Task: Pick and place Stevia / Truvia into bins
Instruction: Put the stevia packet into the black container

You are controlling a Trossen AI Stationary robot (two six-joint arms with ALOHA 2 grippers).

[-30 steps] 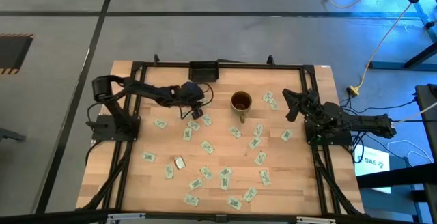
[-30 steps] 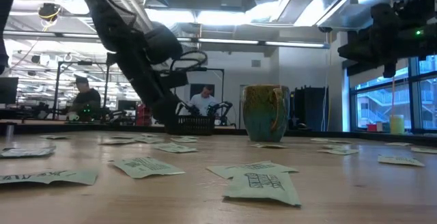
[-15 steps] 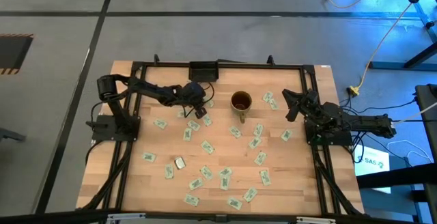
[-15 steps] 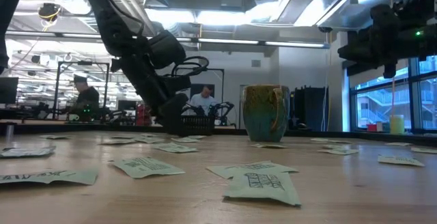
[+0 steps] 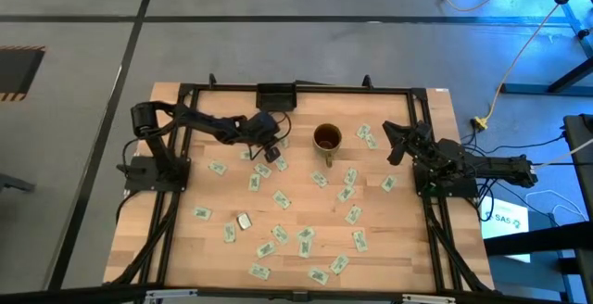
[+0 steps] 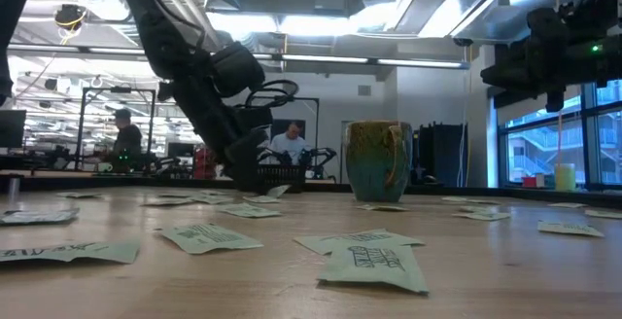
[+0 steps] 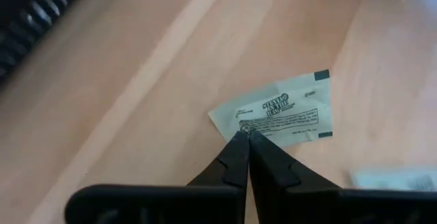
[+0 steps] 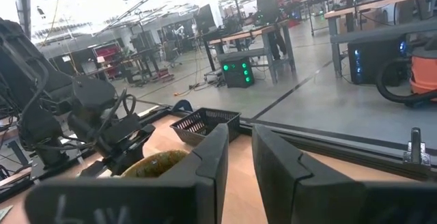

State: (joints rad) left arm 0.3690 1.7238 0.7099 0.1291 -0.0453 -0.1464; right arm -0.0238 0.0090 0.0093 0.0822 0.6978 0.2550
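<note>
from above: left gripper (image 5: 270, 155) down on the table (image 5: 213, 248) between the black tray (image 5: 275, 94) and the mug (image 5: 326, 138), fingers clenched on the corner of one stevia sachet (image 5: 278, 162); many more sachets (image 5: 281, 200) scattered flat across the wood, none visibly in either bin; right gripper (image 5: 393, 148) parked near the right edge, above the table. from table height: left gripper (image 6: 255, 175) low at the far side beside the tray (image 6: 279, 177), a pale sachet edge (image 6: 277, 192) tilted up at its tip; mug (image 6: 378, 160) upright just to the side; right gripper high, off the surface. from the left wrist: fingers (image 7: 235, 157) pressed together, pinching only the very corner of the sachet (image 7: 280, 115), the rest lying on the wood. from the right wrist: fingers (image 8: 276, 161) apart, holding nothing, looking toward tray (image 8: 205, 124) and mug rim (image 8: 156, 164). likely trouble: such a thin corner hold may let the paper slip free or tear on the lift, or swing and miss the tray opening.
</note>
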